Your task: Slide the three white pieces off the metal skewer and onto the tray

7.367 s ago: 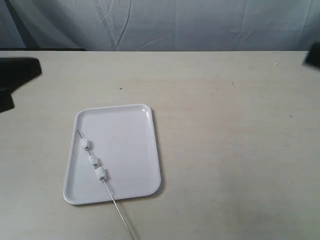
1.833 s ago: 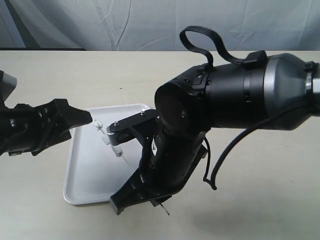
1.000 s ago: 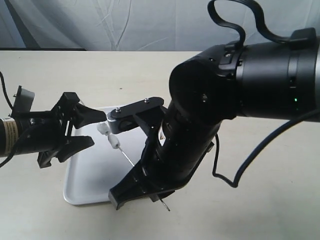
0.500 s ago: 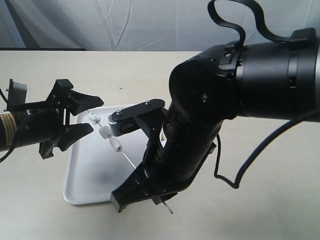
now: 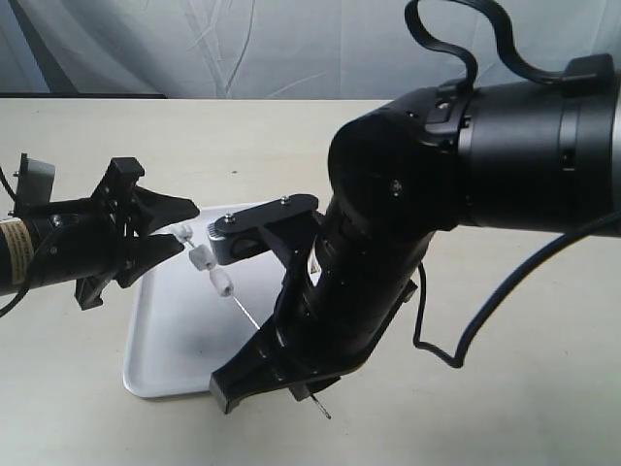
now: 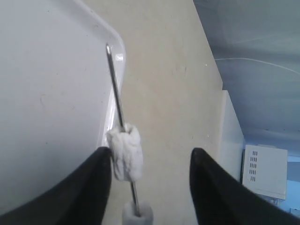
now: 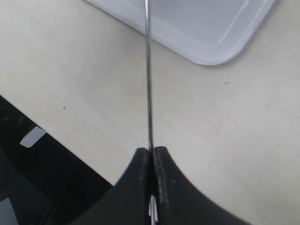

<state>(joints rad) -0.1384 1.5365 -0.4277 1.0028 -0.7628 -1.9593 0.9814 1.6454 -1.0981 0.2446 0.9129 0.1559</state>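
The right tool (image 7: pixel 151 157) is pinching the skewer (image 7: pixel 147 84) fully shut near its lower end and holding it slanted, tip raised, over the tray (image 5: pixel 146 374) on the desk (image 5: pixel 485 408). All three pieces (image 5: pixel 201 258) are sitting on the rod's upper part, hanging above the tray, none yet off. The left tool (image 6: pixel 151 159) is standing with its jaws well apart and gripping nothing. The end piece (image 6: pixel 125 150) is lying between its fingers (image 6: pixel 93 183), close against one of them and clear of the other.

The step in hand looks like seizing that end piece to draw it off the tip. To do it well, the left tool should be centring on the piece first, so both fingers are meeting it together rather than shoving the thin rod sideways. The squeeze wants to be light, since the lump looks soft. The pull should be running straight along the rod's line, toward the free tip, while the right tool is keeping its hold firm. Letting go should be happening low over the tray, or the piece may be bouncing onto the desk.
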